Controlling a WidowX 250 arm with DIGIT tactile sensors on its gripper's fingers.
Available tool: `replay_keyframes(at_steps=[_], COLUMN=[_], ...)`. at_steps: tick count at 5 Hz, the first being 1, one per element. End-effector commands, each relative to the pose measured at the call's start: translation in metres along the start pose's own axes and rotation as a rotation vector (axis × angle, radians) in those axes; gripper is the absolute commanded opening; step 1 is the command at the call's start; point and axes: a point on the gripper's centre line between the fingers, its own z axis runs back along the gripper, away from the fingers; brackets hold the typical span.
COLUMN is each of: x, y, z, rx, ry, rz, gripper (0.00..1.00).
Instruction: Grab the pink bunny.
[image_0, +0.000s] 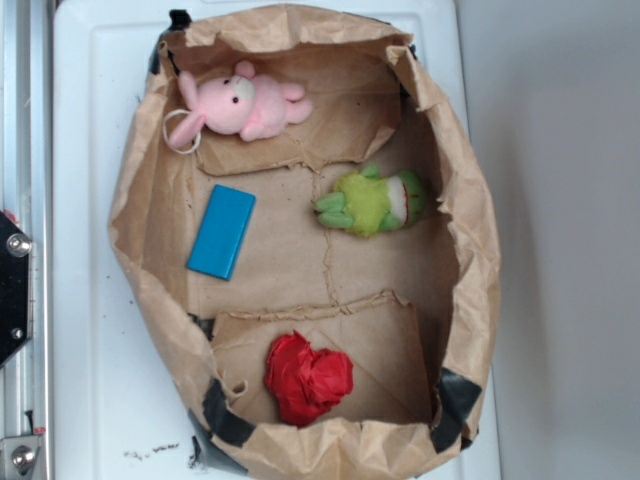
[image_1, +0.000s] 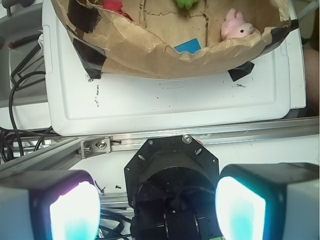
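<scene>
Four items are seen inside the brown paper bag, which is laid open on the white table. The pink bunny is located in the bag's upper-left corner in the exterior view, lying on its side, white ring loop by the bag wall. A blue block is placed below it, a yellow-green plush to the right, a red crumpled lump at the bottom. The gripper is held well apart from the bag, over the base and rail, fingers spread wide, nothing held.
</scene>
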Motion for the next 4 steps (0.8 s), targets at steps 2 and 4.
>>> replay_keyframes(at_steps=[2,4], x=[0.046,0.114], y=[-0.012,-0.013], z=[-0.026,-0.065], rx=[0.01,-0.003], ry=[-0.008,-0.013], rz=[0.034,0.062], gripper=[1.0,1.0])
